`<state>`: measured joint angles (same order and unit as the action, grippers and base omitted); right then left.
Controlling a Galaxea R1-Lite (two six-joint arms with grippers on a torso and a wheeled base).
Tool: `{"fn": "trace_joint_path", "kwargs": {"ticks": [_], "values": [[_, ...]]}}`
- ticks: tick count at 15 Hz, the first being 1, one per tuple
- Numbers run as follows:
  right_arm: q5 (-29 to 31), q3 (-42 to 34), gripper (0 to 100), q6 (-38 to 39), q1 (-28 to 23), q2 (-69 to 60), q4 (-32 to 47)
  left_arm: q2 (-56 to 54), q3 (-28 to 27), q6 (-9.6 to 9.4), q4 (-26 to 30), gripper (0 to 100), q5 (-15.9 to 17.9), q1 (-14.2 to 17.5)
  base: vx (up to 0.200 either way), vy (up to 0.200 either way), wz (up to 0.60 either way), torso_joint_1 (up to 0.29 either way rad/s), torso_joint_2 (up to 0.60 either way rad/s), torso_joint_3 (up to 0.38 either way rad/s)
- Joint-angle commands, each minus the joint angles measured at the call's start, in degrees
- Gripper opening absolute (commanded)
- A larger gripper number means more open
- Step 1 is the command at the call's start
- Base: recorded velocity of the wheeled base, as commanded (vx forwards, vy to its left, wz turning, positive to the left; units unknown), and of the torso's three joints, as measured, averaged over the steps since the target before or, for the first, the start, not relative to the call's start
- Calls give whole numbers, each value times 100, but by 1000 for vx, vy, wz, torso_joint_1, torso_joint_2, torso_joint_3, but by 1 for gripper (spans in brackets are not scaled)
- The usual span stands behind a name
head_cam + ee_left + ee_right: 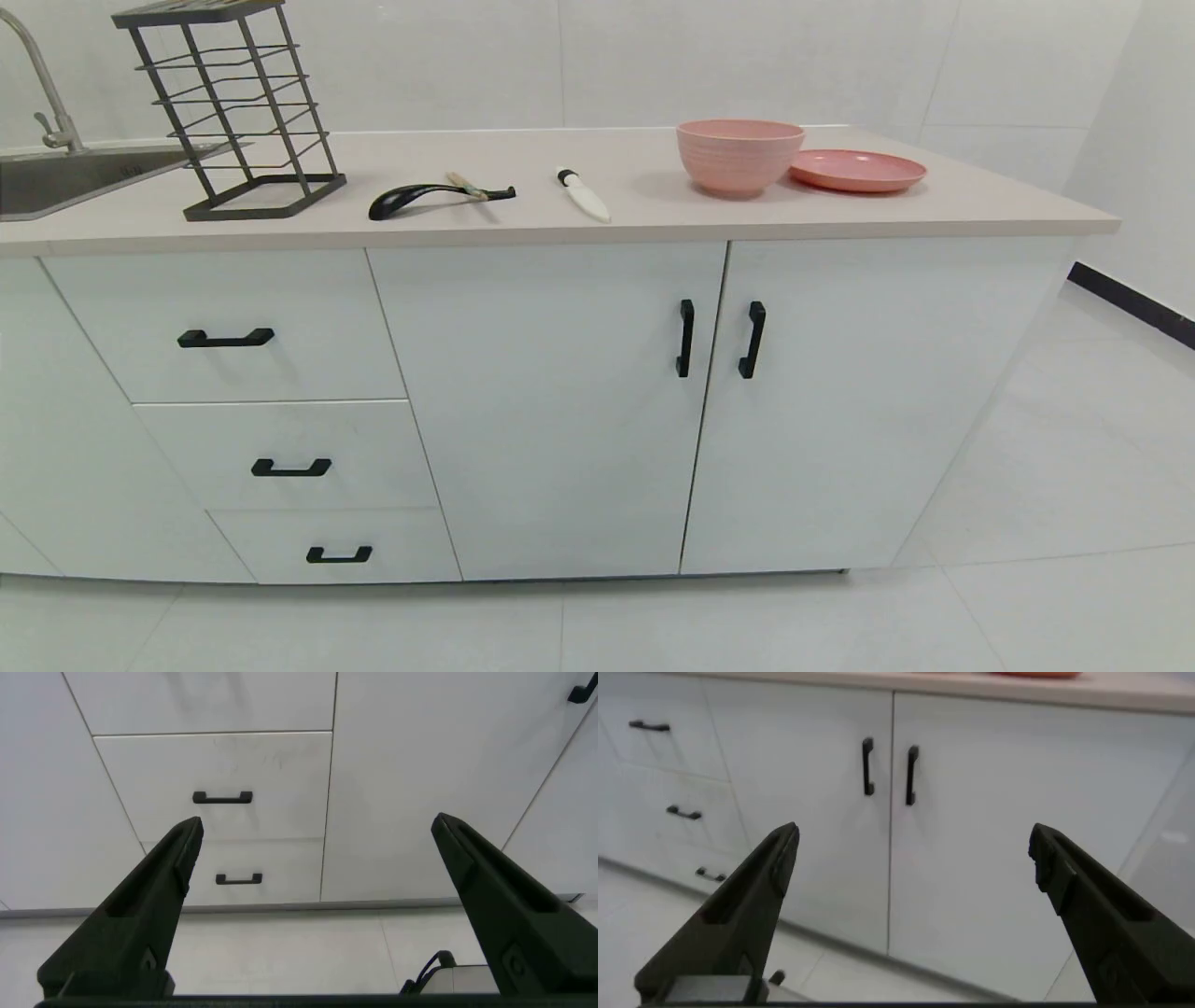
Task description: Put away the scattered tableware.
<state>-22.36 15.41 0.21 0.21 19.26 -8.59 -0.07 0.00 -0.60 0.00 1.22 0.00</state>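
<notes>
Right, no pickup yet. Best to raise arms above counter edge first, then pinch thin handles crosswise. Left gripper (316, 826) wide open, empty, low before drawers (215, 784); right gripper (913, 835) likewise, facing doors (831, 812). On countertop (653, 219): matte wire rack (233, 103), glossy curved black spoon (411, 198), slim white knife (583, 196), ribbed pink bowl (739, 154) just beside flat pink plate (859, 170).

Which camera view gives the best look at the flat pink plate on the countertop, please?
The head view: the flat pink plate lies whole on the beige countertop, beside the pink ribbed bowl. The right wrist view catches a reddish sliver, probably its edge; the left wrist view faces white drawers.
</notes>
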Motion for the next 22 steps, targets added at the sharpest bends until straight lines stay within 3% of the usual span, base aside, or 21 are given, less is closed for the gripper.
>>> {"fn": "trace_joint_path", "kwargs": {"ticks": [1,3,7,10,15,17,22], "values": [[-287,217,100,-12,199,1440,-28,7,0,-2,0,100,1,0,0,0,0,0,0,0],[-260,419,100,-21,498,2240,-169,7,0,7,0,100,1,0,0,0,0,0,0,0],[-252,454,100,-416,559,3488,-872,7,0,16,-9,100,1,0,0,0,0,0,0,0],[-260,445,100,-715,568,4525,-1654,7,0,25,-9,100,1,0,0,0,0,0,0,0],[-480,454,100,-733,1386,5975,-3148,7,0,42,-9,100,19,0,0,0,0,0,0,0],[-577,516,100,-891,1403,6318,-3491,7,0,42,-9,100,19,0,0,0,0,0,0,0],[-770,665,100,-1137,1421,7962,-5223,7,0,25,-9,100,71,0,0,0,0,0,0,0]]}}
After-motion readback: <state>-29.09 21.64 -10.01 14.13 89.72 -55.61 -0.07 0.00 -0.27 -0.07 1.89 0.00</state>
